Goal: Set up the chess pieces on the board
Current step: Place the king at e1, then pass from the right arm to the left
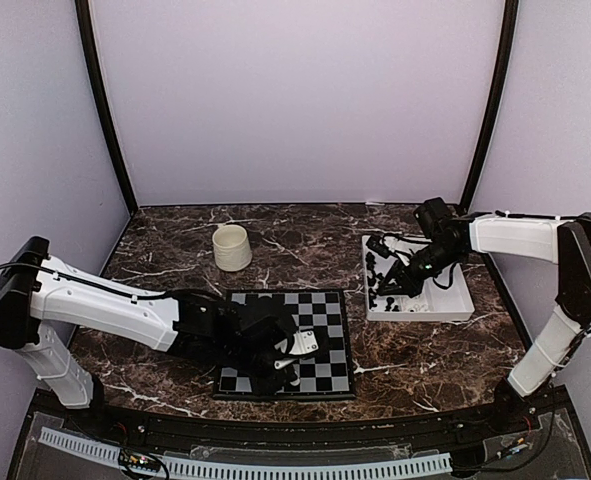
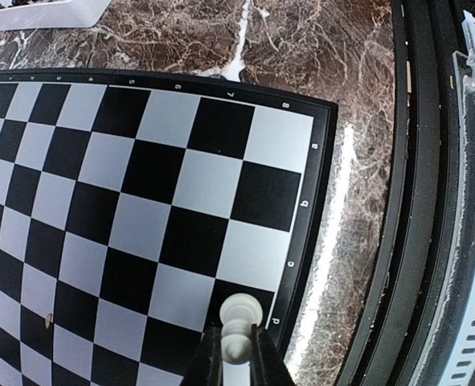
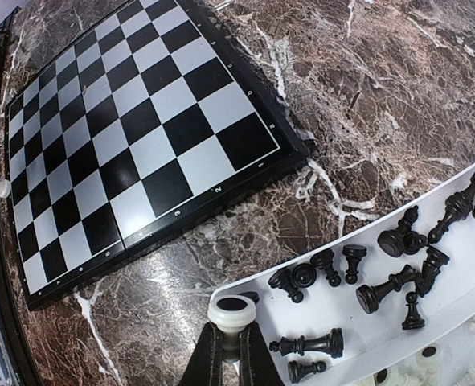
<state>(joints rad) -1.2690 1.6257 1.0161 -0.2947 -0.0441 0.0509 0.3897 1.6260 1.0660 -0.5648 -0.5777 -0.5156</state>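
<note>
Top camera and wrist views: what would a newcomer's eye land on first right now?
The black-and-grey board sits mid-table. The left gripper is shut on a white piece over a black square by its lettered rim. On the right side of the table, the right gripper pinches a second white piece above the white tray, where black pieces lie tumbled.
</note>
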